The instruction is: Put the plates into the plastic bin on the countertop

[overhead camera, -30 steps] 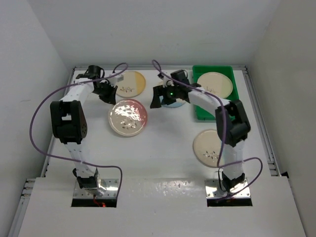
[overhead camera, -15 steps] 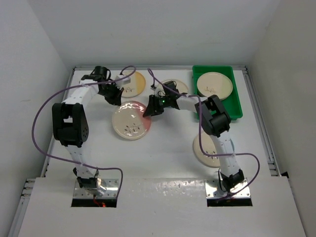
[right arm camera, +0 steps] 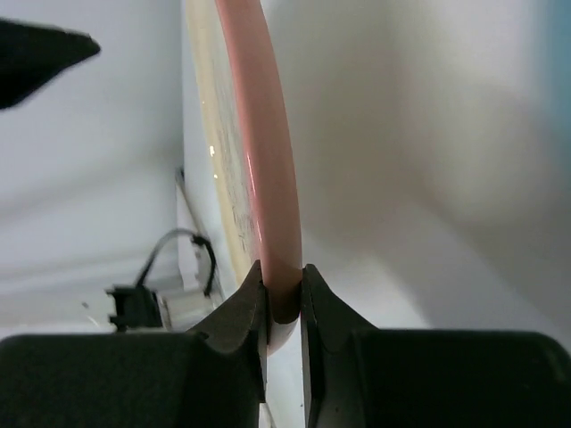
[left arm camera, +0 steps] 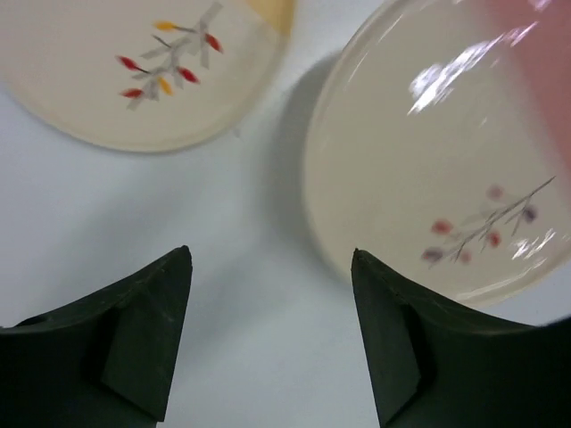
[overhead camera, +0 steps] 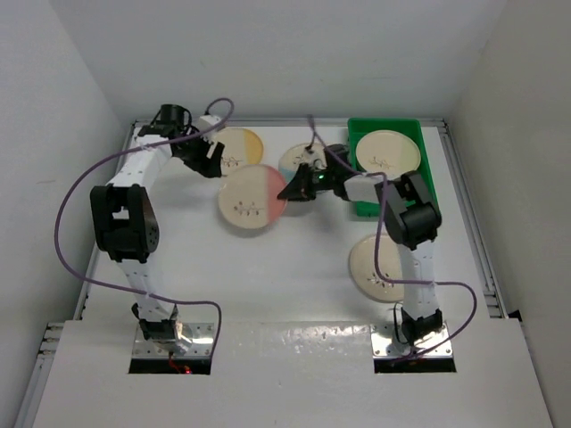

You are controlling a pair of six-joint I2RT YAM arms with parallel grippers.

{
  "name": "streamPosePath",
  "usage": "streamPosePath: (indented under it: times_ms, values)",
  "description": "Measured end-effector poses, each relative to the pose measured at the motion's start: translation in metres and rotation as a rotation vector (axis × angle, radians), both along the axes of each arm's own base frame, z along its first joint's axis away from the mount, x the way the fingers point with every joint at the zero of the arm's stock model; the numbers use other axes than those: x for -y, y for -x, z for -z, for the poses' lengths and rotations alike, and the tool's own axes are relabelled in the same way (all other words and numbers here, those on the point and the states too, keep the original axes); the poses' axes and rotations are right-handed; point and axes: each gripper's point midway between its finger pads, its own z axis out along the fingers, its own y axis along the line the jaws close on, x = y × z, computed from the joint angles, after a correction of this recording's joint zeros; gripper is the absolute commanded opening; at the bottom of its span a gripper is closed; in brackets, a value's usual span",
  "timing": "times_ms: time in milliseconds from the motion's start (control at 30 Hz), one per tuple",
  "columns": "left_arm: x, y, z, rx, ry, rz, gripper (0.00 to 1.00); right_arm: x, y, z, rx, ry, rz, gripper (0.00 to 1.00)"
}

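A cream plate with a pink segment [overhead camera: 252,197] is held at its right rim by my right gripper [overhead camera: 290,190]. In the right wrist view the fingers are shut on the pink rim [right arm camera: 268,160] at the gripper [right arm camera: 284,287]. My left gripper [overhead camera: 211,157] stands open just left of that plate [left arm camera: 446,160], holding nothing between its fingertips [left arm camera: 272,257]. A yellow-segment plate [overhead camera: 237,148] [left arm camera: 134,71] and a blue-segment plate [overhead camera: 302,160] lie at the back. One plate [overhead camera: 387,152] lies in the green plastic bin [overhead camera: 425,184].
Another cream plate [overhead camera: 378,267] lies on the white countertop [overhead camera: 294,259] near the right arm's base column. The countertop's raised rim [overhead camera: 473,232] runs along the right. Purple cables loop over both arms.
My left gripper has opened and let go of the pink-segment plate. The right gripper has closed on its pink rim, and the plate has shifted to the right.
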Motion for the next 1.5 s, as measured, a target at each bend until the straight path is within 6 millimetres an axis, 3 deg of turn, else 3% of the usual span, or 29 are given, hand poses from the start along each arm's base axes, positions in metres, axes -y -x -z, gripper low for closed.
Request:
streamPosePath:
  times_ms: [100, 200, 300, 400, 500, 567, 667, 800, 933, 967, 1067, 1200, 1267, 1367, 1400, 1467, 1500]
  values:
    - [-0.015, -0.023, -0.028, 0.075, 0.042, -0.073, 0.77, 0.059, -0.039, -0.032, 0.031, -0.015, 0.184, 0.00]
    - [-0.033, -0.037, -0.044, 0.122, 0.049, -0.142, 0.77, 0.145, -0.083, -0.075, 0.113, -0.040, 0.441, 0.00]
    - [-0.042, -0.041, -0.049, 0.130, 0.046, -0.189, 0.77, 0.243, -0.109, -0.105, 0.174, -0.045, 0.737, 0.00]
    - [-0.042, -0.042, -0.048, 0.124, 0.049, -0.207, 0.77, 0.333, -0.119, -0.108, 0.172, -0.031, 1.026, 0.00]
    - [-0.042, -0.045, -0.043, 0.109, 0.053, -0.221, 0.77, 0.384, -0.116, -0.085, 0.097, 0.012, 1.216, 0.00]
    - [-0.044, -0.050, -0.037, 0.097, 0.049, -0.241, 0.77, 0.396, -0.112, -0.064, 0.028, 0.057, 1.276, 0.00]
    - [-0.051, -0.062, -0.029, 0.081, 0.039, -0.298, 0.77, 0.393, -0.105, -0.040, -0.056, 0.107, 1.285, 0.00]
    - [-0.056, -0.090, -0.018, 0.078, 0.039, -0.382, 0.77, 0.386, -0.100, -0.028, -0.094, 0.140, 1.286, 0.02]
    - [-0.059, -0.117, 0.006, 0.054, 0.066, -0.458, 0.77, 0.385, -0.098, -0.025, -0.104, 0.160, 1.286, 0.27]
    - [-0.059, -0.123, 0.014, 0.045, 0.075, -0.475, 0.77, 0.386, -0.097, -0.023, -0.107, 0.172, 1.286, 0.41]
    - [-0.057, -0.133, 0.047, -0.005, 0.085, -0.521, 0.77, 0.383, -0.088, -0.011, -0.144, 0.244, 1.264, 0.58]
    - [-0.055, -0.131, 0.088, -0.083, 0.068, -0.570, 0.77, 0.382, -0.081, -0.006, -0.162, 0.350, 1.223, 0.61]
    - [-0.055, -0.137, 0.087, -0.066, 0.067, -0.584, 0.75, 0.382, -0.077, -0.008, -0.150, 0.408, 1.196, 0.61]
    - [-0.051, -0.144, 0.085, -0.053, 0.077, -0.598, 0.58, 0.380, -0.068, -0.016, -0.126, 0.485, 1.154, 0.61]
    - [-0.049, -0.144, 0.088, -0.057, 0.079, -0.598, 0.45, 0.379, -0.064, -0.019, -0.115, 0.507, 1.141, 0.61]
    - [-0.048, -0.147, 0.092, -0.054, 0.075, -0.594, 0.31, 0.378, -0.058, -0.028, -0.086, 0.549, 1.120, 0.61]
    - [-0.047, -0.148, 0.093, -0.053, 0.078, -0.592, 0.04, 0.378, -0.055, -0.034, -0.066, 0.569, 1.111, 0.62]
